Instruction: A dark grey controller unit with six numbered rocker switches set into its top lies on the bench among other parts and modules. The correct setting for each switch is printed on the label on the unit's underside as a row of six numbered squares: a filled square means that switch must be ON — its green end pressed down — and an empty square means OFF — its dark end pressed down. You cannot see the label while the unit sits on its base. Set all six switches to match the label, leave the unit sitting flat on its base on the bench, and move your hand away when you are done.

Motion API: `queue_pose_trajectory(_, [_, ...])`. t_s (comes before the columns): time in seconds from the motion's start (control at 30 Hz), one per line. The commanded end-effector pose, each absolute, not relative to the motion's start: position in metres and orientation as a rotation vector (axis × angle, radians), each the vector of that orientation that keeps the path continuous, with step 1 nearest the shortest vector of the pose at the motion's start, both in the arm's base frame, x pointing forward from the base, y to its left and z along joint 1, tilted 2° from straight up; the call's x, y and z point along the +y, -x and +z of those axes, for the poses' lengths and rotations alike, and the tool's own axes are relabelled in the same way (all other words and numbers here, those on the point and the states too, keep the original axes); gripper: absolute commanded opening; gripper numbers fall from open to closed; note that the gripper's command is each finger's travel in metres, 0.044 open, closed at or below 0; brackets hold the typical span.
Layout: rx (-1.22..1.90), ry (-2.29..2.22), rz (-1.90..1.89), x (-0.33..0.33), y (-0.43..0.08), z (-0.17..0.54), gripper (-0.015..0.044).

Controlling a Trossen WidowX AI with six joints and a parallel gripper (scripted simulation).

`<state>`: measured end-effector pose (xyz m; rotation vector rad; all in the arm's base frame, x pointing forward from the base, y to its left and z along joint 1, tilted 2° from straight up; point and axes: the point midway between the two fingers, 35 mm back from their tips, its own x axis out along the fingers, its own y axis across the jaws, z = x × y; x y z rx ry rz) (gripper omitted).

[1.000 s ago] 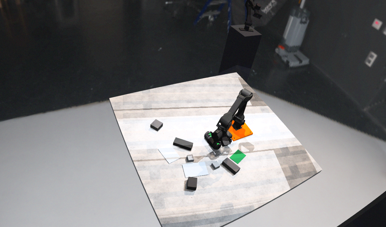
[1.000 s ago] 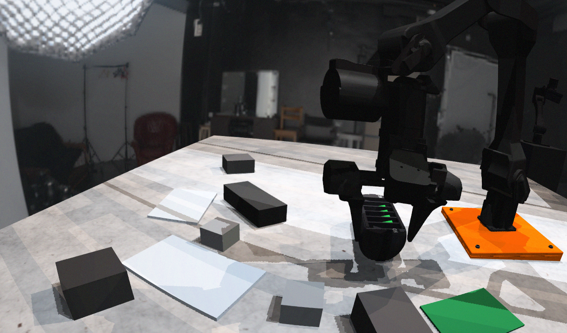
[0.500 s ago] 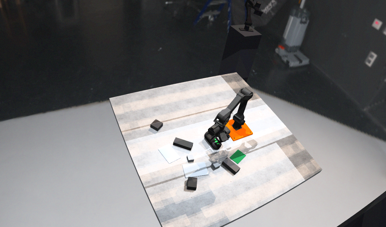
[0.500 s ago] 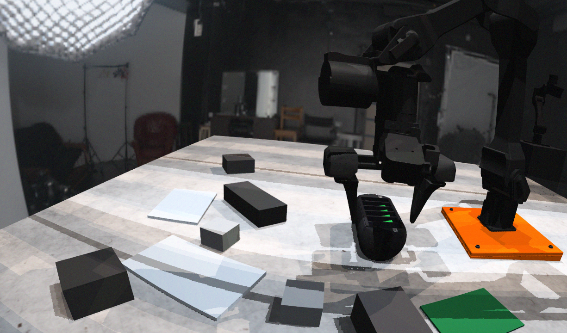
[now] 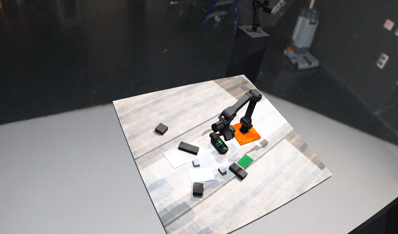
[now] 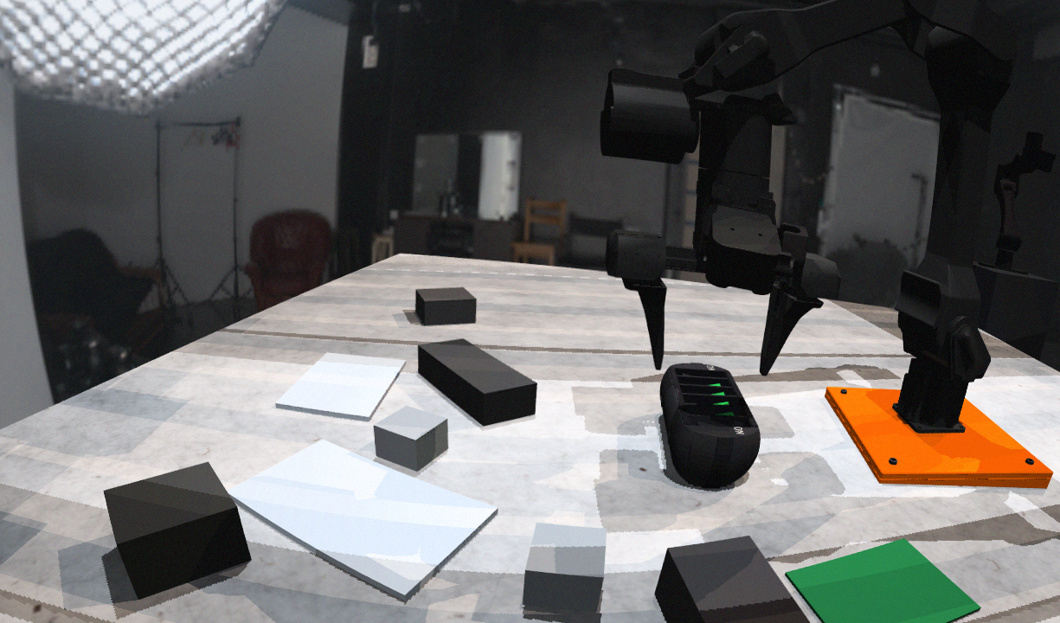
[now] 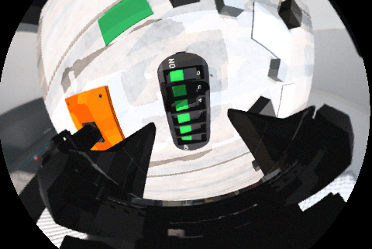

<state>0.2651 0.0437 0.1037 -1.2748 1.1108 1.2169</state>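
Note:
The dark controller unit (image 5: 222, 150) (image 6: 707, 452) (image 7: 187, 60) sits on its base on the bench, switches up. The wrist view shows all six rockers with their green ends toward the ON text side; the second from the far end looks darker green. I cannot tell every rocker's tilt surely. The underside label is hidden. My gripper (image 6: 711, 371) (image 7: 191, 119) is open wide and empty. Its two fingertips are apart from each other, above and to the rear of the unit in the exterior view, and nothing is between them.
An orange base plate (image 5: 244, 140) (image 6: 990, 449) (image 7: 83, 105) carries the arm. A green panel (image 5: 245, 161) (image 6: 882, 581) (image 7: 125, 16), two white panels (image 5: 173, 158) (image 5: 200, 175), two grey cubes (image 5: 196, 162) (image 5: 222, 169) and several dark blocks (image 5: 188, 147) (image 5: 237, 171) (image 5: 198, 189) (image 5: 161, 128) lie around.

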Motion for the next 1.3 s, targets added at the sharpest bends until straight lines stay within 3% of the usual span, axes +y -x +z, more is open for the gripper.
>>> queue_pose_trajectory(0.0, [1.108, 1.28, 1.221, 0.043, -0.265, 0.104, 0.044])
queue_pose_trajectory(0.47, [1.111, 1.275, 1.217, 0.043, -0.262, 0.154, 0.044])
queue_pose_trajectory(1.03, [1.111, 1.275, 1.217, 0.043, -0.262, 0.154, 0.0])
queue_pose_trajectory(1.27, [1.111, 1.275, 1.217, 0.043, -0.262, 0.154, 0.0])
